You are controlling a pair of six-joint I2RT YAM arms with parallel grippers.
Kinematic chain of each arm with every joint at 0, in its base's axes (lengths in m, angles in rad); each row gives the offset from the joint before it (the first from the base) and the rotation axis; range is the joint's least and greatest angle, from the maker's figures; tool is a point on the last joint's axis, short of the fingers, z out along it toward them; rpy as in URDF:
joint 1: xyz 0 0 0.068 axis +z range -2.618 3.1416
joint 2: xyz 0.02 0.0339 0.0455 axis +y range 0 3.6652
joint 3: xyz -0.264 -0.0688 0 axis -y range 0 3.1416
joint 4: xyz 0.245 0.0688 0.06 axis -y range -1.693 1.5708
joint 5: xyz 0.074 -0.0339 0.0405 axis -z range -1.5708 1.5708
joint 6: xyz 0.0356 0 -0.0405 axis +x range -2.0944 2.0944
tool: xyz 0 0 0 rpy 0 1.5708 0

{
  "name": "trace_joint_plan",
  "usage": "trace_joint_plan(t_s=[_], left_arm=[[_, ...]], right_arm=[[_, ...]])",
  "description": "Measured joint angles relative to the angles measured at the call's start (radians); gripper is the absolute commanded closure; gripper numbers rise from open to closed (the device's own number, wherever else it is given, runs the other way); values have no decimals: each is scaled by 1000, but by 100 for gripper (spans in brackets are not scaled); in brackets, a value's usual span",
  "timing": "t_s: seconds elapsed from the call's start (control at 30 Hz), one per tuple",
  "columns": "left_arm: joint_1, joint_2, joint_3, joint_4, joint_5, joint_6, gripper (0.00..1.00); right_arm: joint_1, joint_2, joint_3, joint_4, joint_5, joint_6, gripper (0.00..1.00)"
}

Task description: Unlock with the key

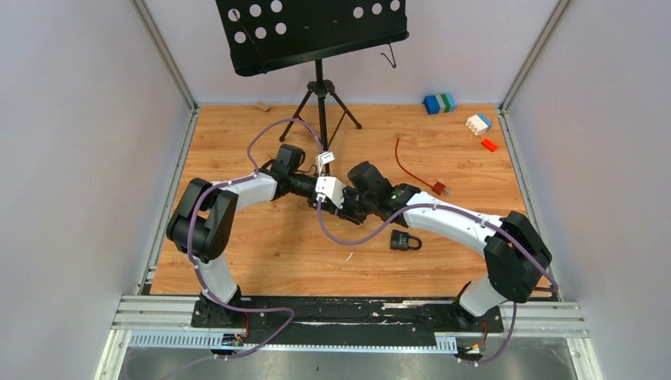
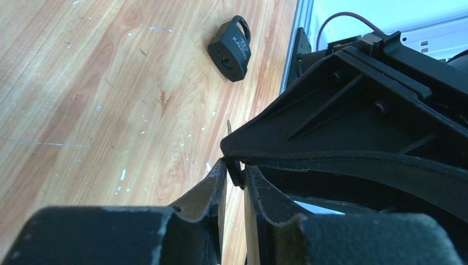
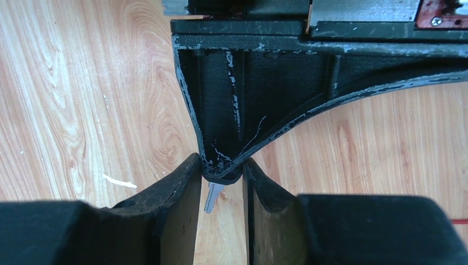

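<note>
My two grippers meet tip to tip above the middle of the wooden table. In the right wrist view my right gripper is shut on the key, whose silver toothed blade hangs below the fingertips. The left wrist view shows my left gripper with both fingers closing around the key's small black head, the right gripper's finger crossing just above. The black padlock lies loose on the table near the right arm, also visible as the padlock with its shackle down in the body.
A music stand's tripod rises at the back centre. A red cable lies behind the right arm. Toy blocks and more blocks sit at the back right. Metal rails frame the table's sides.
</note>
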Motion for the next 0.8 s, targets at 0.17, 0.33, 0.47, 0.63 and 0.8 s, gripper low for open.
trace_joint_plan(t_s=[0.17,0.33,0.47,0.63,0.8], left_arm=[[0,6,0,-1,-14,0,92],[0,6,0,-1,-25,-2,98],[0,6,2,-6,-31,4,100],[-4,5,10,-31,-31,29,100],[-4,-5,10,-58,-32,47,100]], right_arm=[[0,11,3,0,11,8,82],[1,12,6,-1,21,14,74],[1,13,6,-2,23,16,65],[1,13,6,1,33,16,50],[-3,0,6,-1,42,13,28]])
